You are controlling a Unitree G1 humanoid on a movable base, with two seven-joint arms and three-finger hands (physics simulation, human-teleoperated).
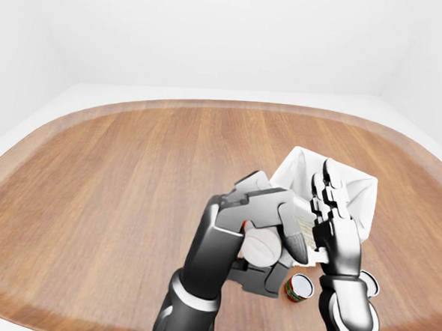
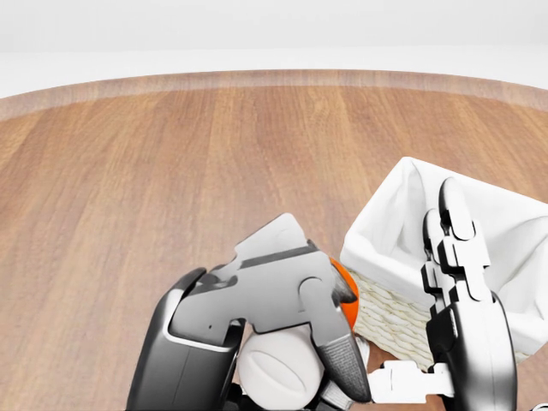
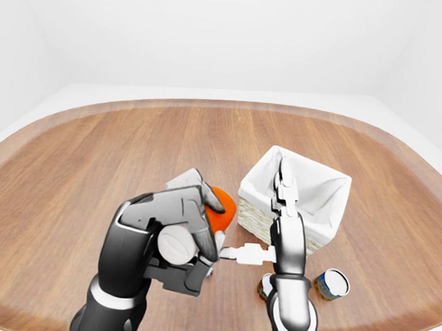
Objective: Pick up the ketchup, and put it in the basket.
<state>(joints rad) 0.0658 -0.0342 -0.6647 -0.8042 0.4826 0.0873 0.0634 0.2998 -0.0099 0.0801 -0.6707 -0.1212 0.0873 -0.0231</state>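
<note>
One red ketchup bottle with a white cap [image 3: 217, 210] sits clamped in my left hand [image 3: 173, 241], beside the white-lined wicker basket [image 3: 317, 188]; my right hand [image 3: 284, 196], fingers spread, stands in front of the basket.

Bare simulated room: wooden table [image 1: 115, 174], blank white walls [image 1: 214, 37].

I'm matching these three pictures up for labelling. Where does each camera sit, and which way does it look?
Head view: on the robot's head, looking down over the wooden table; left robot hand holding the ketchup fills the bottom, right robot hand by the basket.
Left-eye view: on the head, wider look across the whole table; both arms show.
Right-eye view: its twin, slightly shifted; a can shows at lower right.
All three share hands, ketchup and basket.
</note>
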